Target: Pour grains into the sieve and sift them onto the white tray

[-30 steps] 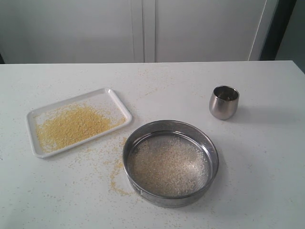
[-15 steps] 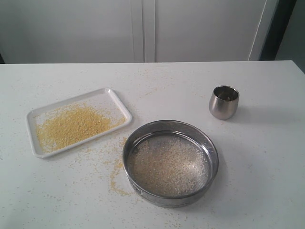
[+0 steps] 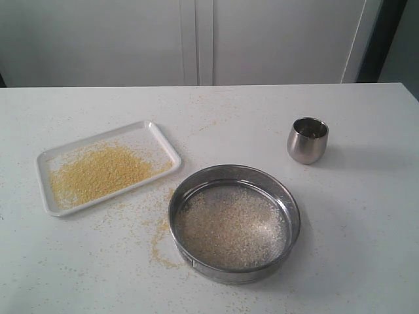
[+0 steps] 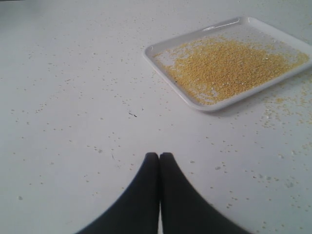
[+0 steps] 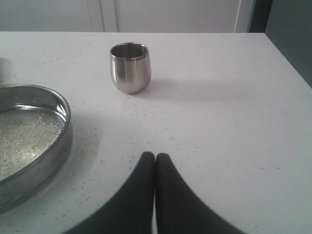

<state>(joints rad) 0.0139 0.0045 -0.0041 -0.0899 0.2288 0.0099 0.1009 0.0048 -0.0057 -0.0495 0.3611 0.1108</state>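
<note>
White tabletop [image 3: 366,216] carries the white tray [image 3: 141,139], golden grains [image 3: 98,173] spread on it, near the sieve [image 3: 236,275] holding pale coarse bits [image 3: 229,226]. Left pincer [image 4: 159,156] and right pincer [image 5: 155,156] hang closed, empty. Sifting looks done; best hold both clear, jostling nothing.

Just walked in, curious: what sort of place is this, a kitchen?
Probably a test bench, not a real kitchen: a white table holding just a sieve, a white tray of grains and a steel cup, with plain cabinet doors behind.

High exterior view overlooks the table [image 3: 366,229]; left wrist shares the white tray [image 4: 243,28], right the sieve [image 5: 61,146].
</note>
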